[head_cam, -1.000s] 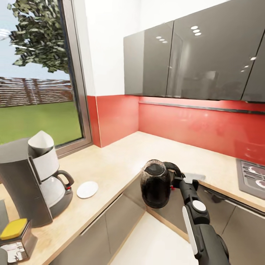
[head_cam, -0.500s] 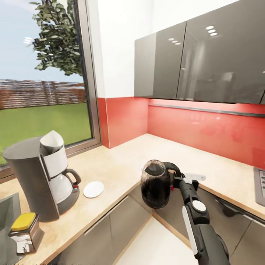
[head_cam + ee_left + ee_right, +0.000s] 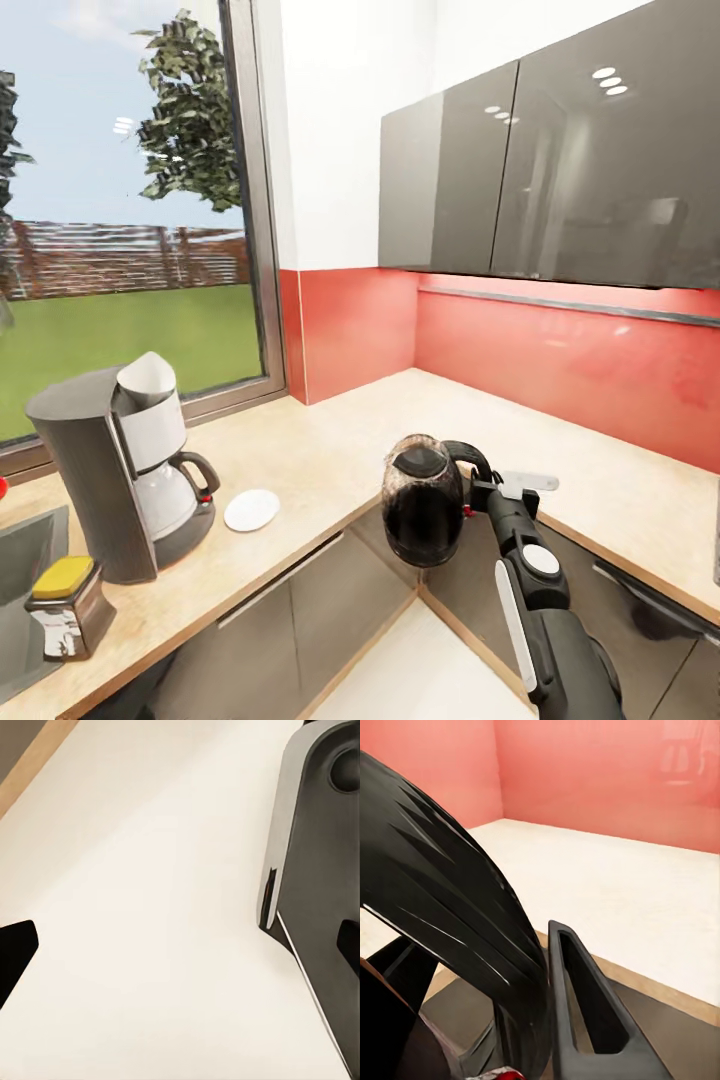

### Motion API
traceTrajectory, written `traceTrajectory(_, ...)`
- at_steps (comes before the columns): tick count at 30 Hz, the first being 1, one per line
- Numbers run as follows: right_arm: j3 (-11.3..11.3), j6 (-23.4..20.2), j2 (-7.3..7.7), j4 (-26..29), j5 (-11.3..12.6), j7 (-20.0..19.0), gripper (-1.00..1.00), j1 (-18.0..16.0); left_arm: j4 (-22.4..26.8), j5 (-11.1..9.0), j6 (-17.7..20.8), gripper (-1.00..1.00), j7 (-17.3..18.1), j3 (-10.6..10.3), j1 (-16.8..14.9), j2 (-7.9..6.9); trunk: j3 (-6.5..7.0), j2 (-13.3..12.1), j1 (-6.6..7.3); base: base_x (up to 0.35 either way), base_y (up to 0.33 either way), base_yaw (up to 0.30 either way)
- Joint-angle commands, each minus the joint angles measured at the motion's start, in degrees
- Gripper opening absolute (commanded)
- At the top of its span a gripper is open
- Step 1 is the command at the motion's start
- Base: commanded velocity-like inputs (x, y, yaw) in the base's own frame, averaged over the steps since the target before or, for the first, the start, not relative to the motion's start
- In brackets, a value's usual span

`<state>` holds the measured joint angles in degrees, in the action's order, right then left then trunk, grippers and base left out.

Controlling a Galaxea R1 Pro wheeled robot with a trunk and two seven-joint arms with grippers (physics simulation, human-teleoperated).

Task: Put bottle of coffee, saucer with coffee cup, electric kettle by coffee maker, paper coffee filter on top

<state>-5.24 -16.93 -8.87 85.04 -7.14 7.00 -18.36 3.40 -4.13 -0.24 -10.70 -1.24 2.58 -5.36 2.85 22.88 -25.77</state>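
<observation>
head high over countertop (image 3: 320,450), wrists close-up

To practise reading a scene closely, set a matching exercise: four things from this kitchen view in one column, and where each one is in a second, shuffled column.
Things:
1. electric kettle
2. saucer
3. bottle of coffee
4. paper filter

Places:
A. on top of the coffee maker
B. flat on the countertop, beside the carafe
C. held by its handle in the right gripper, off the counter
D. near the sink, yellow lid up

Pairs: 1-C, 2-B, 3-D, 4-A
</observation>
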Motion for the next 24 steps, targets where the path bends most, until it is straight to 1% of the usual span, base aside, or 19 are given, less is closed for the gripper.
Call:
traceTrajectory(1, 0.0, -0.4, 0.01, 0.02, -0.63, -0.08, -1.0, -0.01, 0.11, -0.47, -0.01, 1.0, -0.11, -0.19, 0.05, 0.0, 0.0, 0.04, -0.02, 0.0, -0.077, 0.023)
traceTrajectory(3, 0.35, -0.52, 0.05, -0.05, -0.62, -0.2, -1.0, -0.03, 0.11, -0.5, 0.03, 1.0, -0.1, -0.23, 0.05, -0.02, 0.01, 0.04, -0.02, 0.0, -0.041, 0.012)
traceTrajectory(4, 0.94, -0.83, 0.03, -0.05, -0.68, -0.19, -1.0, -0.05, 0.11, -0.5, 0.04, 1.0, -0.09, -0.27, 0.05, -0.03, 0.01, 0.04, -0.02, 0.0, -0.02, 0.006)
traceTrajectory(5, 2.0, -1.47, 0.02, 0.06, -0.76, -0.18, -1.0, -0.07, 0.11, -0.48, 0.05, 1.0, -0.08, -0.29, 0.05, -0.05, 0.01, 0.04, -0.02, 0.0, -0.013, 0.004)
traceTrajectory(6, 6.65, -5.86, -0.08, 0.31, -1.4, 0.01, -1.0, -1.19, 0.11, -0.45, 0.01, 1.0, -0.05, -0.29, 0.05, -0.08, 0.01, 0.04, -0.02, 0.0, -0.003, 0.001)
traceTrajectory(8, 8.5, -9.56, -0.19, 0.25, -1.7, 0.25, -1.0, -3.46, 0.11, -0.44, 0.03, 1.0, -0.05, -0.27, 0.05, -0.05, 0.01, 0.04, -0.02, 0.0, -0.002, 0.001)
traceTrajectory(9, 8.97, -11.2, -0.25, 0.24, -1.74, 0.3, -1.0, -4.63, 0.11, -0.44, 0.03, 1.0, -0.04, -0.26, 0.05, -0.03, 0.01, 0.04, -0.02, 0.0, 0.0, 0.0)
traceTrajectory(10, 9.41, -13.48, -0.34, 0.23, -1.76, 0.36, -1.0, -6.68, 0.1, -0.44, 0.0, 1.0, -0.04, -0.19, 0.05, -0.02, 0.02, 0.04, -0.02, 0.0, 0.0, 0.0)
traceTrajectory(13, 9.87, -17.65, -0.55, 0.22, -1.74, 0.46, -1.0, -11.19, 0.1, -0.44, -0.02, 1.0, -0.03, -0.09, 0.05, -0.02, 0.02, 0.04, -0.02, 0.0, 0.0, 0.0)
traceTrajectory(15, 9.91, -19.42, -1.13, 0.23, -1.68, 0.47, -1.0, -12.94, 0.11, -0.46, -0.02, 1.0, -0.03, -0.08, 0.05, 0.0, 0.02, 0.04, -0.02, 0.0, 0.0, 0.0)
traceTrajectory(18, 9.86, -20.04, -1.13, 0.45, -1.62, 0.54, -1.0, -13.8, 0.11, -0.45, -0.03, 1.0, -0.02, -0.08, 0.05, 0.0, 0.02, 0.04, -0.02, 0.0, 0.0, 0.0)
traceTrajectory(24, 9.6, -20.24, -1.13, 0.4, -1.56, 0.56, -1.0, -13.98, -0.04, -0.48, 0.05, 1.0, -0.02, -0.08, 0.15, -0.1, 0.02, 0.04, -0.02, 0.0, 0.0, 0.0)
